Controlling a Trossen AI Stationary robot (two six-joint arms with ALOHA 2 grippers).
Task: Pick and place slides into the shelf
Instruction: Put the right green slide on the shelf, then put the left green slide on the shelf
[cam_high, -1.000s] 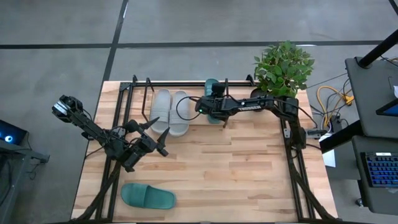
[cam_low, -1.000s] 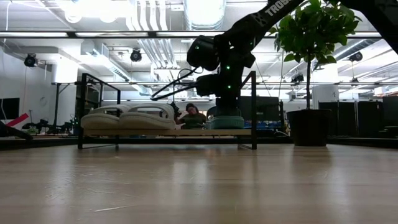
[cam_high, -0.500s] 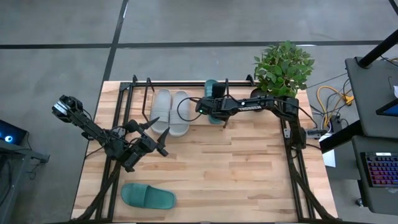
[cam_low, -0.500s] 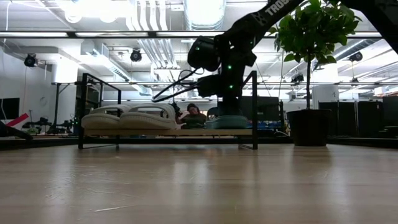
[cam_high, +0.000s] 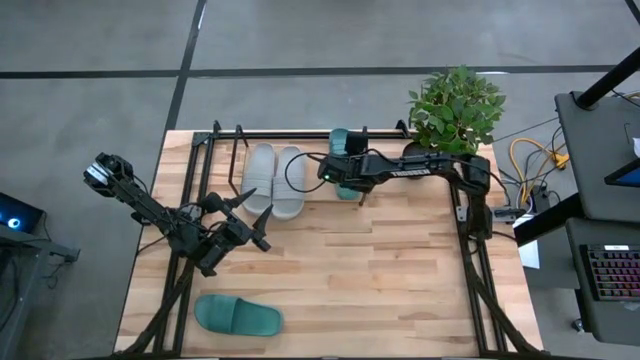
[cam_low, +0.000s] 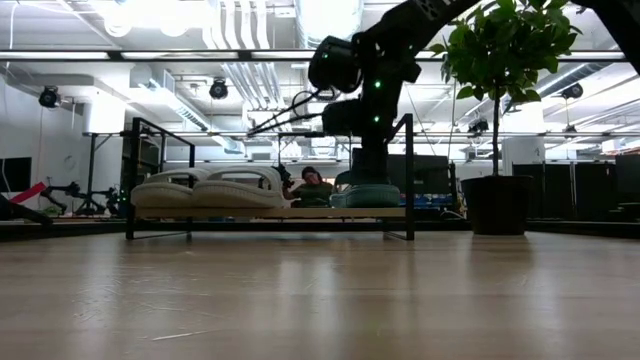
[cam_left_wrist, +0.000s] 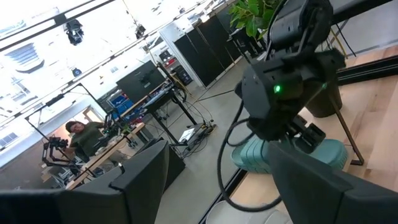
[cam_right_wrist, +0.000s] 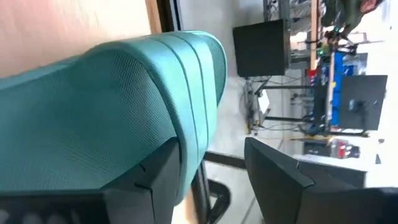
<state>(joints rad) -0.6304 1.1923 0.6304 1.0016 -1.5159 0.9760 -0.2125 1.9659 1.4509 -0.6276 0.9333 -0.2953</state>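
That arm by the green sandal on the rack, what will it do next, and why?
Probably lift clear. The right tool stands open over the teal slide, which already rests on the shelf beside the two grey slides; another teal one waits on the table.

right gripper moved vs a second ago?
Yes. The right gripper has risen slightly against the shelf post in the low view, leaving the teal slide on the board.

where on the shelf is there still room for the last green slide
The shelf has one bare slot, between the two grey slides and the teal slide under the right gripper. Its left end is taken up by the grey slides. The tabletop between the left gripper and the loose teal slide is open too.
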